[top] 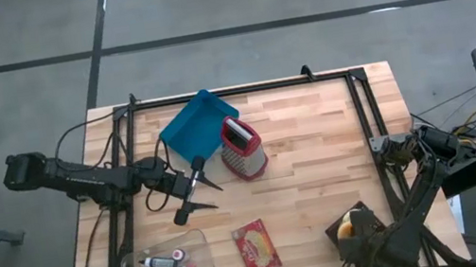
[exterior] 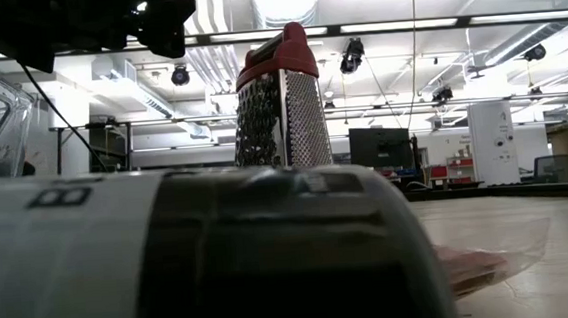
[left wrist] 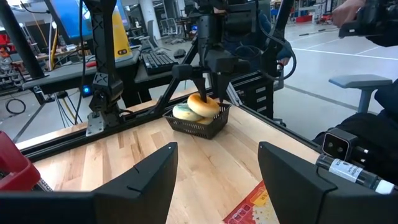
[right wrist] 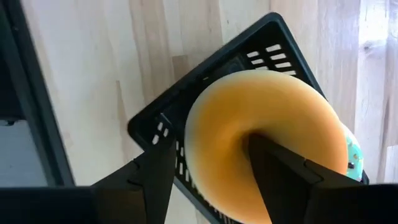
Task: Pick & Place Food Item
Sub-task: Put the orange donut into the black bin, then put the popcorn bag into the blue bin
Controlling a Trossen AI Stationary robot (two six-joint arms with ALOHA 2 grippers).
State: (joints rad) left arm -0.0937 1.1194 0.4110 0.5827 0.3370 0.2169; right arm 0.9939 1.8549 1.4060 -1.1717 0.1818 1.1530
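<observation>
An orange doughnut (right wrist: 267, 106) lies in a black mesh basket (right wrist: 205, 78) at the table's near right. It leans on a pale iced doughnut (left wrist: 182, 112). My right gripper (right wrist: 211, 168) points down over the basket (left wrist: 199, 127) and is open. One finger (right wrist: 277, 165) stands in the orange doughnut's hole, and the other finger (right wrist: 155, 171) stands outside its ring. At the table's left middle my left gripper (top: 192, 191) stays level and open, holding nothing, and faces the basket across the table. My right gripper comes from above with its fingers on either side of the orange doughnut's ring (right wrist: 211, 130), one in the hole and one outside. Whether either finger touches the doughnut, I cannot tell. The doughnut rests tilted in the basket.
A red box grater (top: 242, 147) stands upright mid-table beside a blue tray (top: 194, 126). At the near edge lie a red snack packet (top: 256, 248) and a clear bin (top: 130, 266) with small bottles. A black frame rail (top: 361, 123) runs along the table's right side.
</observation>
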